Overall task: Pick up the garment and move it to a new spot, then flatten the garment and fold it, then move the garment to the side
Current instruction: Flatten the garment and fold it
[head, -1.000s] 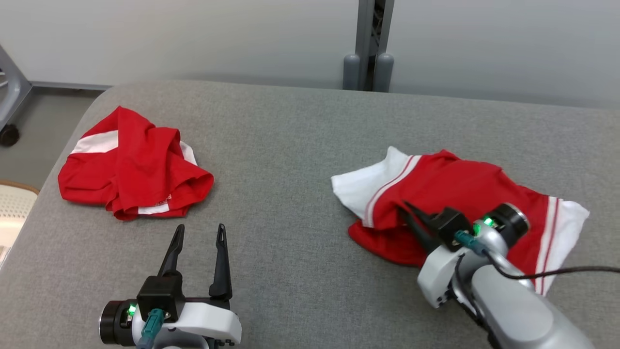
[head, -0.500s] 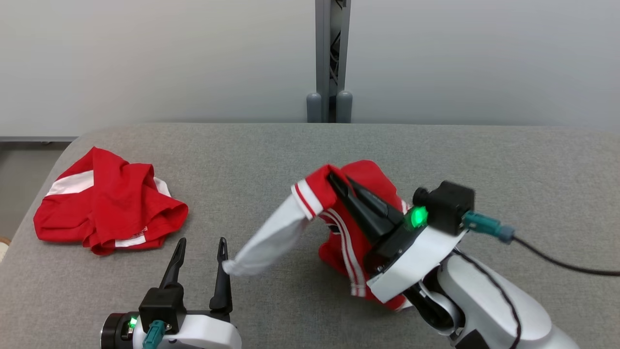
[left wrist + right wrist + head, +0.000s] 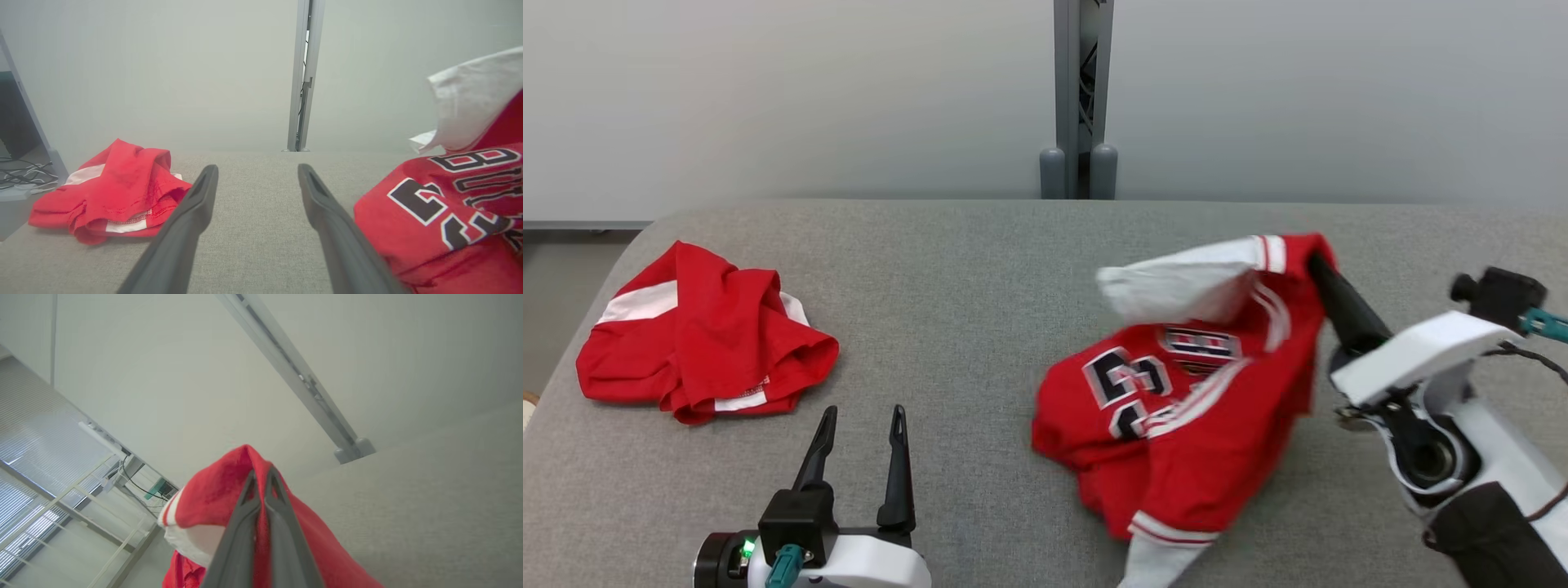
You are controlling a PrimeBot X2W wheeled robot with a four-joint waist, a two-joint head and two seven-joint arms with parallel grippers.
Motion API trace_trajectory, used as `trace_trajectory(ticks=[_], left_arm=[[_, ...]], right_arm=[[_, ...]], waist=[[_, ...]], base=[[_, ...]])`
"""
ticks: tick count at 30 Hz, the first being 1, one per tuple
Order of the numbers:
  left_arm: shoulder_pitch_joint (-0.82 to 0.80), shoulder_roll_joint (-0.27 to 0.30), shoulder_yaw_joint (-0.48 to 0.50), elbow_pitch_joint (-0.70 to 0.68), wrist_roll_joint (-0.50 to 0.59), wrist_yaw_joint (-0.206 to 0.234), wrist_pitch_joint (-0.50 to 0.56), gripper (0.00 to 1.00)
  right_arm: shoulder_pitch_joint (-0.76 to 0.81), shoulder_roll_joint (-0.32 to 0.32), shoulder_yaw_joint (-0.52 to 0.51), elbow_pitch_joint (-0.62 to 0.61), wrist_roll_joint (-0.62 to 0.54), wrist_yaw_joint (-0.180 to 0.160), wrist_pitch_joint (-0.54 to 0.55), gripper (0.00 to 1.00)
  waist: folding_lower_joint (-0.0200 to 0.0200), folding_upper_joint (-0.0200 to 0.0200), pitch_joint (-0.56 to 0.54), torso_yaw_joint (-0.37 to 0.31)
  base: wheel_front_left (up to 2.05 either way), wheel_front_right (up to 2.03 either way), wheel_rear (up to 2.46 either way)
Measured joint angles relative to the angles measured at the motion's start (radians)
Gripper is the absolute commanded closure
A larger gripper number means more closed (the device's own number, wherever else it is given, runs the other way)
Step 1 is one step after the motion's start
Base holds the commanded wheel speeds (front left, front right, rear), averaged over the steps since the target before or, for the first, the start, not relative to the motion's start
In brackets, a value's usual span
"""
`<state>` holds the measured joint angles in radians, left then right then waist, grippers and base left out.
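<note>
Jersey (image 3: 1176,408) hung from our right gripper (image 3: 1315,263), fingers pinching its cloth, lifted for relocating; left gripper (image 3: 863,410) sat spread, empty.

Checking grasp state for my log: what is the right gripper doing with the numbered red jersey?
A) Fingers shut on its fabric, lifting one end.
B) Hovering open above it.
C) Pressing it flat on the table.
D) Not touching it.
A: the right gripper has its fingers pinched together on a red fold of the jersey, which hangs from them above the grey table.
</note>
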<state>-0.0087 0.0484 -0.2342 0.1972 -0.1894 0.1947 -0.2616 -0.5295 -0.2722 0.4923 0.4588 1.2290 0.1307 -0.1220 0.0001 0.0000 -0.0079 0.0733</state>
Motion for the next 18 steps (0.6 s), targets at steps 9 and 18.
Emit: trace_trajectory(ticks=[9,18], left_arm=[[-0.023,0.000,0.001,0.010,0.010,-0.009,0.000,0.00],[-0.062,0.000,0.004,0.013,0.023,-0.019,0.000,0.00]], right_arm=[[-0.069,-0.054,-0.050,0.386,-0.006,0.000,-0.013,1.00],[-0.170,-0.091,-0.067,0.652,-0.040,0.000,-0.096,0.00]], waist=[[0.0000,0.0000,0.059,0.011],[0.0000,0.0000,0.123,0.004]], base=[[0.00,0.00,0.00],[0.00,0.00,0.00]])
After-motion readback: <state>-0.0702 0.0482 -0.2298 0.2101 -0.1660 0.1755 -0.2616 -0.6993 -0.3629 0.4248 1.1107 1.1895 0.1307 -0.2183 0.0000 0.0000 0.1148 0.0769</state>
